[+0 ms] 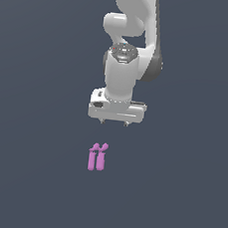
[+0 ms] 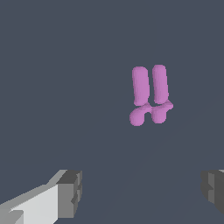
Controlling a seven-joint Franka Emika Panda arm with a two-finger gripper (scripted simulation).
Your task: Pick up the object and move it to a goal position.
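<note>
Gripper (image 1: 114, 122): jaws spread wide, empty.
Object (image 1: 97, 157): lying apart from the gripper — below it in the exterior view, prongs pointing away.

Plain slate-blue ground, evenly lit

The surface (image 1: 28, 176) fills both views as one flat, dark grey-blue field; it carries no seams, texture or markings; the light is soft and uniform; no horizon divides floor from backdrop.

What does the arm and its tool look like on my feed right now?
A glossy white arm with dark grey side panels and rounded joints. The tool has a wide white boxy body with a small dark port; its fingers have white bases and ridged grey pads.
</note>
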